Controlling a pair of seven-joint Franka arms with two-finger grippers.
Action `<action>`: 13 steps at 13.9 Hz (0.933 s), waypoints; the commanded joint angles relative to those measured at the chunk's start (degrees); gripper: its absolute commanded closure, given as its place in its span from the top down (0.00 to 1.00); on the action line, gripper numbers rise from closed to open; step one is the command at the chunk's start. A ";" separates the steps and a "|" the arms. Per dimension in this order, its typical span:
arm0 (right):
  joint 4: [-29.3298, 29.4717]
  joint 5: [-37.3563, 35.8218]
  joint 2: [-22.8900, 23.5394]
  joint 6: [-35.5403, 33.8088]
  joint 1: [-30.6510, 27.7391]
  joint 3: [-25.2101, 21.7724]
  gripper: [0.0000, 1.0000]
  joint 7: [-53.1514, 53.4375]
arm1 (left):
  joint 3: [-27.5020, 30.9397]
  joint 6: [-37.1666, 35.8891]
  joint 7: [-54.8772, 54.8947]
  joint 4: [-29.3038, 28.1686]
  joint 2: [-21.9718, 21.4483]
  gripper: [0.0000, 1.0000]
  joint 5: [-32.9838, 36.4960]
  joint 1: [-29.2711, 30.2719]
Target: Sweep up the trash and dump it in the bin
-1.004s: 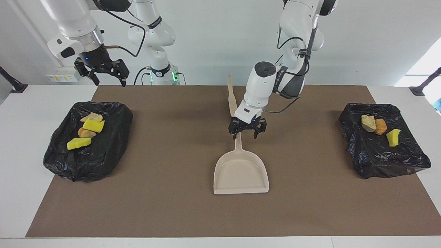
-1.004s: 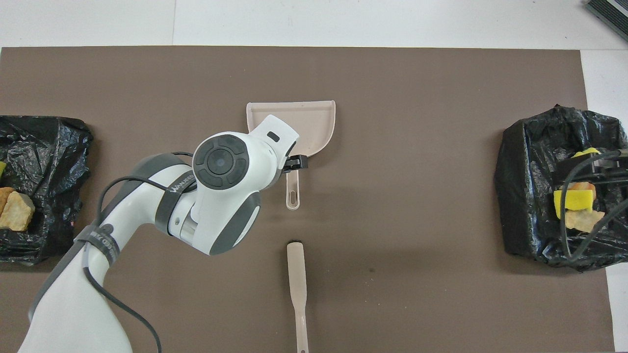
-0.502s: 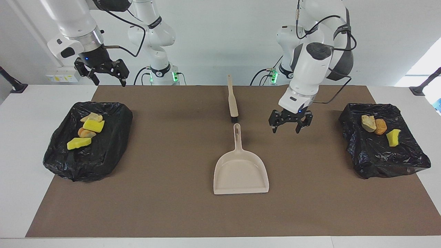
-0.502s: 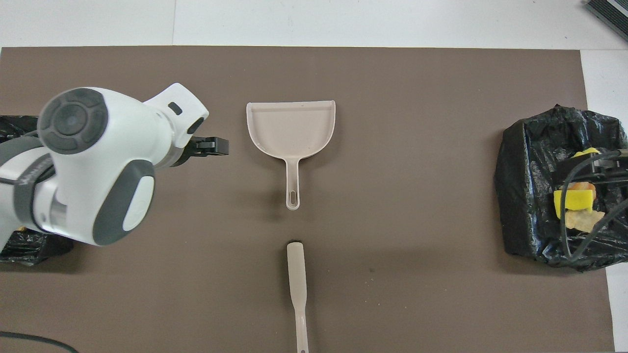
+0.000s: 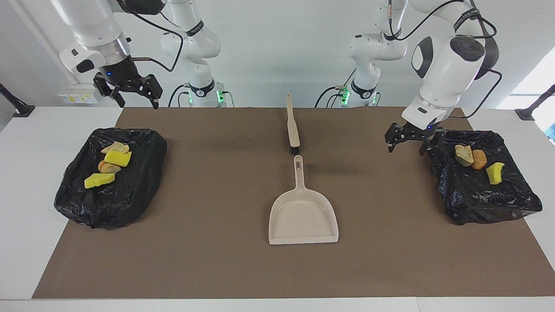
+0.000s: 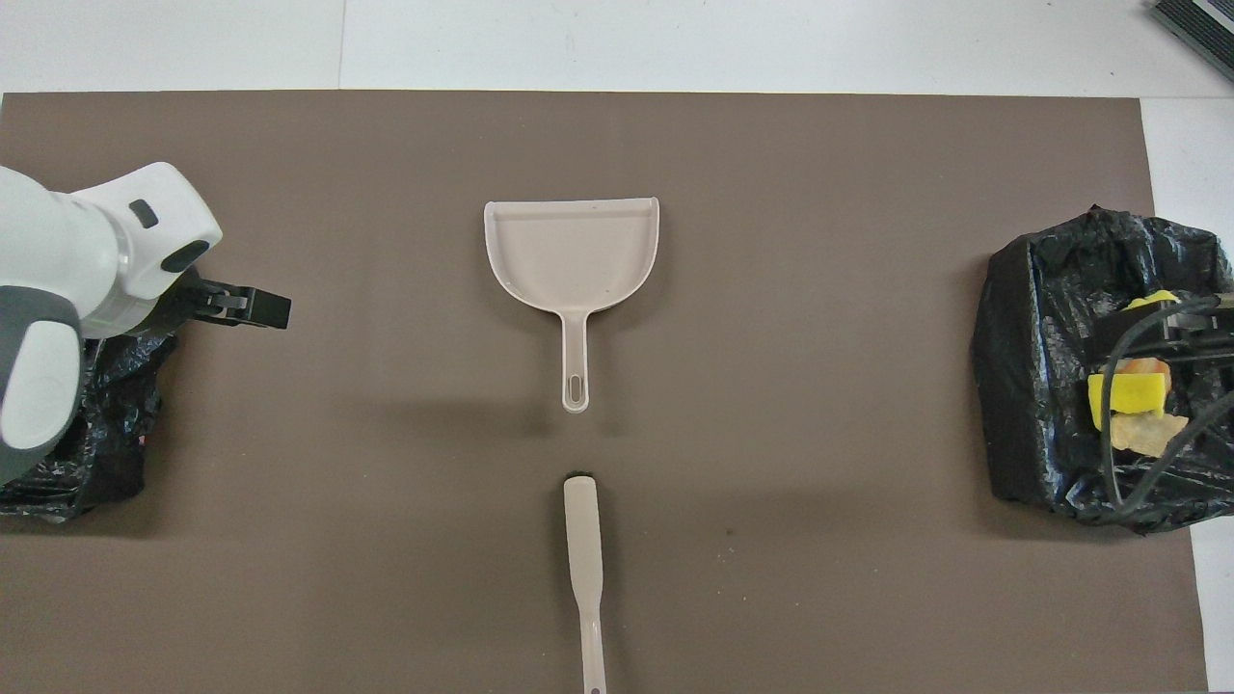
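Observation:
The trash lies in two black-bag bins. Several yellow and tan chunks (image 5: 118, 158) sit in the bin (image 5: 112, 199) at the right arm's end, seen from overhead as chunks (image 6: 1123, 395) in the bin (image 6: 1032, 386). Three more chunks (image 5: 479, 159) lie in the bin (image 5: 481, 197) at the left arm's end. My left gripper (image 5: 414, 146) hangs open and empty beside that bin's rim, over the mat; overhead, the left gripper (image 6: 253, 306) and its arm hide most of that bin (image 6: 106, 453). My right gripper (image 5: 138, 103) waits open, raised over its bin.
A beige dustpan (image 5: 303, 219) lies mid-mat with its handle toward the robots, seen from overhead as the dustpan (image 6: 574, 251). The beige brush (image 5: 293, 125) lies in line with that handle, nearer to the robots; in the overhead view the brush (image 6: 583, 549) reaches the bottom edge. A brown mat (image 5: 208, 242) covers the table.
My left gripper has swung from over the dustpan's handle across the mat to the bin at the left arm's end, still open and empty. The right arm has not moved.

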 commanded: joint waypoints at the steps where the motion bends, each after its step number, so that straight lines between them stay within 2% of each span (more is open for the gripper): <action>1: -0.22 0.74 -0.44 -0.53 -0.09 -0.02 1.00 1.26 | -0.45 -8.58 2.04 5.13 -1.55 1.00 0.13 1.98; 4: -0.22 0.74 -0.44 -0.53 -0.17 0.07 1.00 1.26 | -0.10 -18.43 2.04 12.08 -1.63 1.00 0.40 2.34; 6: -0.22 0.74 -0.44 -0.53 -0.17 -0.02 1.00 1.26 | 0.17 -21.53 2.04 13.94 -1.72 1.00 1.80 2.25; 8: -0.22 0.74 -0.44 -0.53 -0.17 -0.02 1.00 1.26 | -0.09 -20.76 1.43 14.65 -2.07 1.00 1.80 2.25; 11: -0.22 0.74 -0.44 -0.53 -0.17 -0.02 1.00 1.17 | -0.18 -14.00 1.87 12.55 -3.12 1.00 0.75 2.33; 13: -0.22 0.74 -0.44 -0.53 -0.17 -0.02 1.00 1.26 | -0.10 -13.37 1.69 12.54 -3.22 1.00 0.75 2.69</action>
